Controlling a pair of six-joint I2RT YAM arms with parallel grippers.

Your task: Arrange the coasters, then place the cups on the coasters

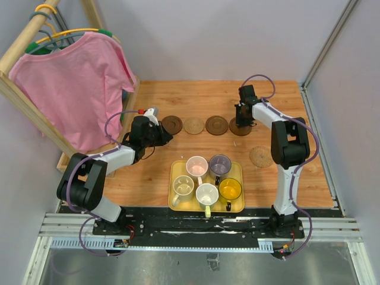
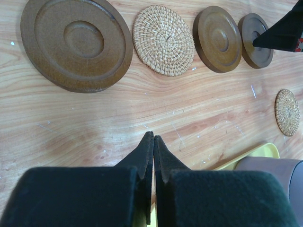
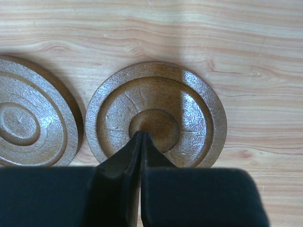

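**Coasters, five, all flat on the wooden table (image 1: 148,172).**
- Four stand in a row across the far part of the table, close together, from left to right:
  - leftmost dark brown coaster (image 1: 171,124)
  - woven tan coaster (image 1: 193,126)
  - third brown coaster (image 1: 217,125)
  - rightmost dark brown coaster (image 3: 156,118)
- The third and rightmost discs sit just beside each other. The right wrist view does not show whether their rims touch.
- The stray woven coaster (image 1: 260,157) lies apart from the row, nearer the arms and to the right, beside the right arm.

**Cups, five, all upright on the yellow tray (image 1: 176,164), none on a coaster.**
- Far row: pink cup (image 1: 196,167) and grey-purple cup (image 1: 219,165).
- Near row: cream cup (image 1: 183,187), white-green cup (image 1: 206,194) and yellow cup (image 1: 230,189).
- The tray sits in the middle of the table, on the near side of the coaster row.

**Right gripper (image 3: 140,135).**
- The jaws are pressed together and grasp nothing.
- The tips point down at the central dimple of the rightmost dark brown coaster. Whether they touch it cannot be told.

**Left gripper (image 2: 153,137).**
- The jaws are pressed together and grasp nothing.
- It is over bare wood on the near side of the row, close to the leftmost dark brown coaster.

**Other.**
- A pink shirt (image 1: 77,89) hangs on a wooden rack (image 1: 18,95) at the far left.
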